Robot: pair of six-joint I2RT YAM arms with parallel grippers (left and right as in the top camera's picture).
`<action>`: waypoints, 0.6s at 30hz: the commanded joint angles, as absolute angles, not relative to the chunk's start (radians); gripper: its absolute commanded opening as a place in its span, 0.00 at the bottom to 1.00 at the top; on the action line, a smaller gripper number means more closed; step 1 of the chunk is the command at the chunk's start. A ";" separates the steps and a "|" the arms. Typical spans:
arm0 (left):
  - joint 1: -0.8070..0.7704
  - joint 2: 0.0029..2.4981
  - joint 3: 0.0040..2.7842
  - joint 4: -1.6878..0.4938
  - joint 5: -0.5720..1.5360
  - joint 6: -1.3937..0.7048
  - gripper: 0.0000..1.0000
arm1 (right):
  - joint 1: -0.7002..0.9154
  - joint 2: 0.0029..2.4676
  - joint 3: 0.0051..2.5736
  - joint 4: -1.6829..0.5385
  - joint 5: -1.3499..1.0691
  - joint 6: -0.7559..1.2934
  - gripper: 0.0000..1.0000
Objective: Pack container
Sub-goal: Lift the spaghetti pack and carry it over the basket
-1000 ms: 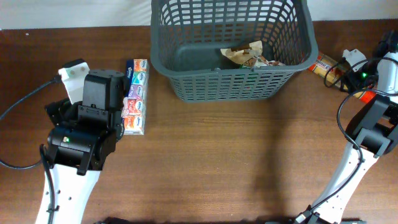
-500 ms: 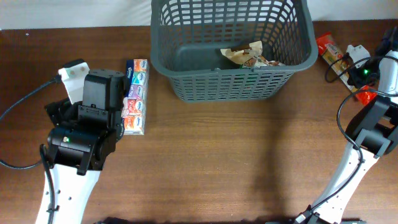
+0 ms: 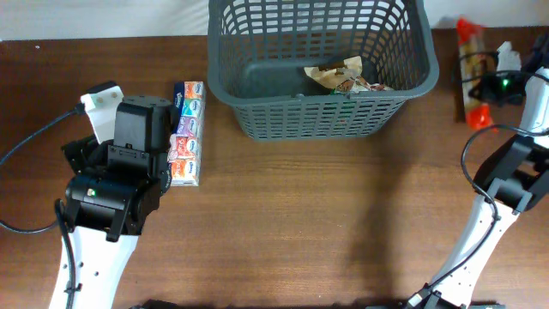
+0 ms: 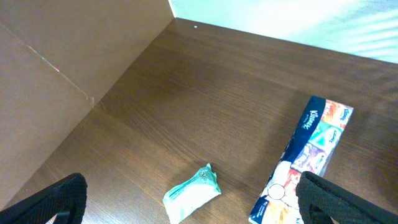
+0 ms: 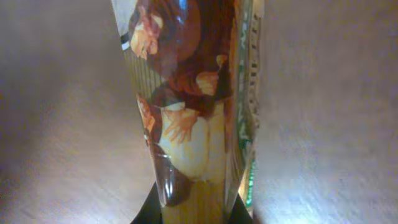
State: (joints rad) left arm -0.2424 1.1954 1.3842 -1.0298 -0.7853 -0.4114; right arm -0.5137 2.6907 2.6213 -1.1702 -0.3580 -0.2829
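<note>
**Brown wooden table (image 3: 283, 223), grey basket at its far edge, right fingers clenched on a snack packet**

Dark brown wood grain shows in the overhead and left wrist views, and a pale wall runs along the far side of the table. At the far edge, a little right of centre, stands the large dark grey plastic shopping basket (image 3: 317, 120) with lattice-slotted sides. It sits upright on the table, and we see a crumpled cream and brown wrapper (image 3: 339, 75) lying on its solid base toward the right.

To the right of the basket and clear of its rim, the right fingers (image 5: 148, 210) are clenched on the lower end of a long glossy snack packet (image 5: 186, 112) printed in brown, cream and green. From above we see this packet (image 3: 470, 73) only as a blur with red ends.

On the left side of the table, well apart from the basket, we find a long row of colourful tissue packs (image 3: 187, 133) wrapped together, lying flat just beside the left arm. The left fingers (image 4: 59, 199) are spread wide and hold nothing. In the left wrist view a small pale green pouch (image 4: 193, 193) lies on the wood between them, near the tissue packs but not touching them.
</note>
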 commanded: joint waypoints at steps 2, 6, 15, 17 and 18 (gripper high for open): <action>-0.237 1.199 1.398 -1.031 -0.789 -0.421 0.99 | -0.521 2.659 2.972 -1.192 -0.512 -0.090 0.04; -0.237 1.199 1.398 -1.031 -0.789 -0.421 1.00 | -0.551 2.532 3.134 -1.235 -0.530 -0.021 0.04; -0.237 1.199 1.398 -1.031 -0.789 -0.421 1.00 | -0.553 2.226 3.141 -1.320 -0.551 -0.020 0.04; -0.237 1.199 1.398 -1.031 -0.789 -0.421 0.99 | -0.533 2.167 3.141 -1.330 -0.598 -0.020 0.04; -0.237 1.199 1.398 -1.031 -0.789 -0.421 1.00 | -0.519 2.144 3.141 -1.331 -0.624 -0.020 0.04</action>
State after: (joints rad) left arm -0.2424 1.1954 1.3842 -1.0298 -0.7853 -0.4114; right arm -0.5629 2.2574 3.1001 -1.3483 -0.4885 -0.0204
